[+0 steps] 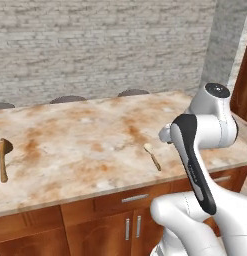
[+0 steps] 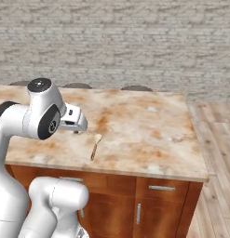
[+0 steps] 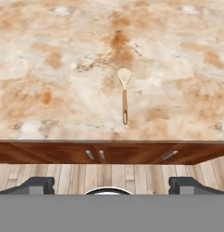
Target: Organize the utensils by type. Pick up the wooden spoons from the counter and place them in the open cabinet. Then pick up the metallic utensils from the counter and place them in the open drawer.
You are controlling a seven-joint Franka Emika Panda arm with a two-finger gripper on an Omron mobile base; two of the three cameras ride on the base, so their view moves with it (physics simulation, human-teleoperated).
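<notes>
Nothing is put away yet. Two wooden spoons (image 1: 153,156) (image 1: 3,158) lie on the surface (image 1: 95,145). The jaws are wide open, holding nothing.

1. The left base view is looking forward and down from behind the arm's left side, taking in the desk (image 1: 95,145) from its left end across to the arm (image 1: 195,165) at lower right.
2. The right base view is looking from behind the arm's right side, showing the desk's right end and the wooden floor (image 2: 214,153) beyond.
3. The hand view is looking steeply down at the desk's front edge, much nearer.
4. All three are sharing the pale wooden spoon (image 1: 152,156) near the front edge.
</notes>
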